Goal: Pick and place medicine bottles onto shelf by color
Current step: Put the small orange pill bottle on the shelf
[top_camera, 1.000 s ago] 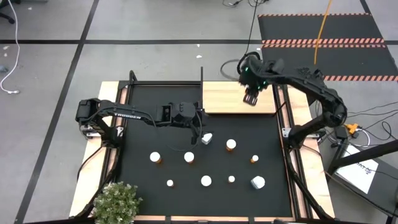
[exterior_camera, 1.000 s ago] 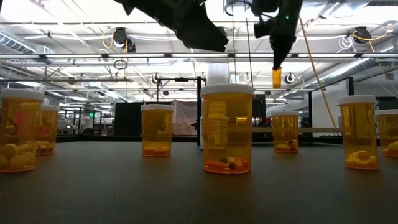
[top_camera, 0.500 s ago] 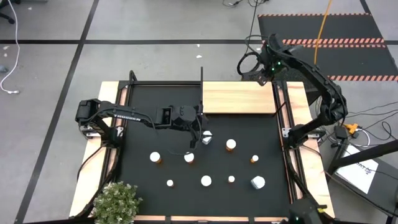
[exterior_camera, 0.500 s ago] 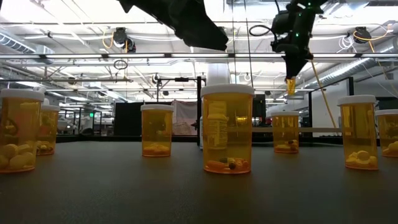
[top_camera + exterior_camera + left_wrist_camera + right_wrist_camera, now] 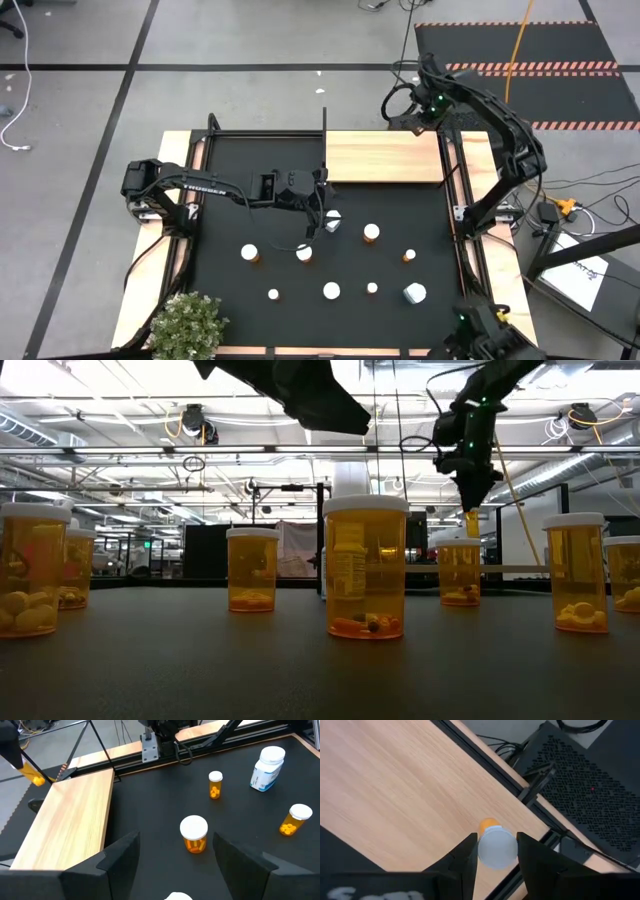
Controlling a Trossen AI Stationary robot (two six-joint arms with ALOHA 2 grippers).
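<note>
Right gripper (image 5: 496, 851) clamps a small white-capped orange medicine bottle (image 5: 494, 846) above the light-wood shelf (image 5: 383, 157)'s far right corner.

Released here, it probably topples off the edge; the left gripper (image 5: 175, 851) hovers open, empty.

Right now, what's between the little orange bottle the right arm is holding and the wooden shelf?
Nothing. In the right wrist view, the orange bottle hangs in the right end effector over the shelf, with only air between.

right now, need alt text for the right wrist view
The right end effector grips a small orange medicine bottle by its white cap, above the far corner of the light-wood shelf, with a black frame rail alongside.
</note>
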